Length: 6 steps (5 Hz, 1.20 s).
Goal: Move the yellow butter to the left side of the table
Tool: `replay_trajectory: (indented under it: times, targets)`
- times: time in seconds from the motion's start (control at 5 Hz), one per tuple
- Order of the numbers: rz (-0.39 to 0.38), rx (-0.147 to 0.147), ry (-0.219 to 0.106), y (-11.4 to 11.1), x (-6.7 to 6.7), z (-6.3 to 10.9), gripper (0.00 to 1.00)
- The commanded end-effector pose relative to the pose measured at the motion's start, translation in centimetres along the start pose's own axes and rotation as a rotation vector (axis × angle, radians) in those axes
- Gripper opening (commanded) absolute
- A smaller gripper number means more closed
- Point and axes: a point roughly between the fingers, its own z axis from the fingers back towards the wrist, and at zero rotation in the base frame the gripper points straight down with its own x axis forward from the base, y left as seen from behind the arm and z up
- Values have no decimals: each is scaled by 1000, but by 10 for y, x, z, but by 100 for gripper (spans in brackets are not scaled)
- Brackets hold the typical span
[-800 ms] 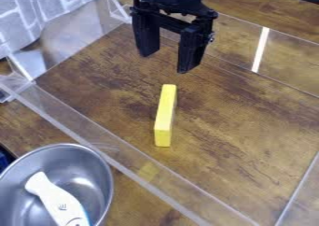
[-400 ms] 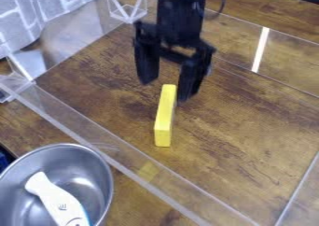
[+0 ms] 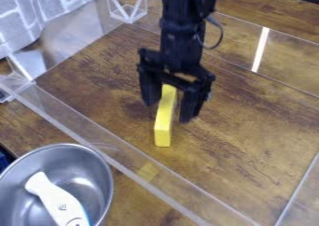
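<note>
Round metal bowl: at lower left corner, holding a white object.
Long yellow butter stick: lying on the dark wooden desk, near centre, far end between the fingers.
Black pincer: pointing down, released, fingers spread wide either side of the butter's upper end.

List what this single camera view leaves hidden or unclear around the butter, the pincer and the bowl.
- Yellow butter: its far end is hidden behind the open pincer; contact cannot be told.
- Metal bowl: cut off by the bottom and left picture edges.
- White object in the bowl: cut off at the bottom; unidentifiable.
- Arm above the pincer: cut off by the top edge.
</note>
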Motion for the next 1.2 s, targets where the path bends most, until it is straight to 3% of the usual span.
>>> replay_trajectory:
  times: [0.0, 0.2, 1.0]
  targets:
    - [17, -10, -37, 5, 6, 1, 100]
    - [21, -18, -35, 6, 8, -3, 0]
    - [47, -58, -60, 8, 18, -8, 0]
